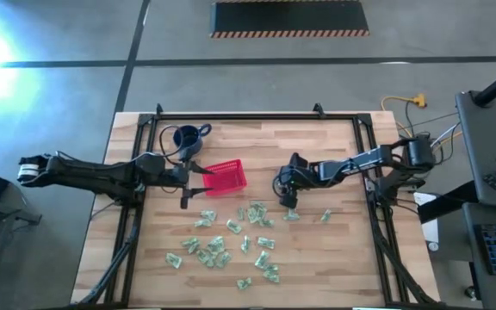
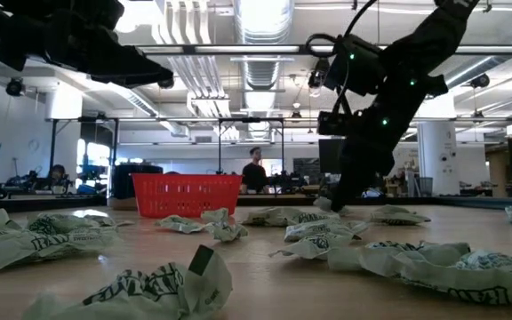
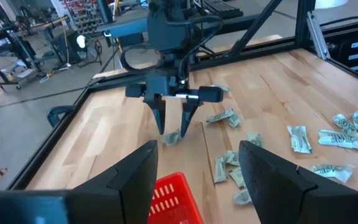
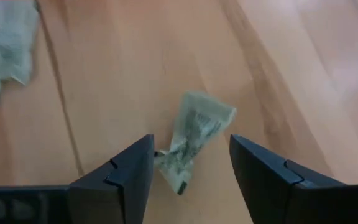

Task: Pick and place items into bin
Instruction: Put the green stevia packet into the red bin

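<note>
Right gripper point(image 4: 191, 171): we log it low over the worktop point(image 1: 334, 258), fingers about half open to either side of one wrapped piece point(image 4: 194, 140). The piece lies crumpled on the wood between the fingers; nothing is gripped, and we cannot tell whether either finger touches it. We judge the half-open stance is there to straddle the wrapper before closing. In the high view this gripper point(image 1: 288, 205) sits at the far edge of the scatter, just right of the bin.

Items point(image 1: 231, 245): many pale green-and-white wrappers strewn across the middle of the worktop, loose and apart, all outside the bin as far as we can see.

Bin point(image 1: 224, 176): red latticed basket, upright, beyond the scatter; a dark blue mug point(image 1: 187, 138) stands farther back.

Left gripper point(image 1: 185, 182): hovers beside the bin, fingers about half open, holding nothing; we take it to be waiting.
</note>
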You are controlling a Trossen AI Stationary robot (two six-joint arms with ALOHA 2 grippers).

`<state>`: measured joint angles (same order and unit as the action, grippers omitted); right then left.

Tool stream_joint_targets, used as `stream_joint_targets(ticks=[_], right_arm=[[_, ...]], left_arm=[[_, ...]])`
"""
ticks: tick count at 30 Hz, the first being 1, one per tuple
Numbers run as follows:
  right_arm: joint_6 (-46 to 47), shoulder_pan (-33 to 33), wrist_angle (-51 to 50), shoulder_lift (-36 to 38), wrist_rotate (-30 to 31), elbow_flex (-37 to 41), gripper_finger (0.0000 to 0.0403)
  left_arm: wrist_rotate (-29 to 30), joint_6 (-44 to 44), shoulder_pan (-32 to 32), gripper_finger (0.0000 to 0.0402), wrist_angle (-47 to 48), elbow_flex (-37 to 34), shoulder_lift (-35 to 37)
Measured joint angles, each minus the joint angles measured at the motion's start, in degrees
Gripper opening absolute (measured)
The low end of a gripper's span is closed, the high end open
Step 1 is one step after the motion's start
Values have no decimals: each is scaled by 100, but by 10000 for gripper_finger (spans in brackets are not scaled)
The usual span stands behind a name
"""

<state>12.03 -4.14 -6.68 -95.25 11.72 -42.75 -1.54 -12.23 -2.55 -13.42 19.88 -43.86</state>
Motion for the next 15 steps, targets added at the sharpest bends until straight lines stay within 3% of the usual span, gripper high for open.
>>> stream_joint_targets(ticks=[5,13,15], right_arm=[[127,-29,-2,-95,190,-6,174],[-199,-26,13,132,212,-4,26],[-241,-26,68,213,215,-4,16]], left_arm=[[0,0,0,209,-3,-17,19],[0,0,0,209,-1,-26,19],[0,0,0,209,1,-26,19]])
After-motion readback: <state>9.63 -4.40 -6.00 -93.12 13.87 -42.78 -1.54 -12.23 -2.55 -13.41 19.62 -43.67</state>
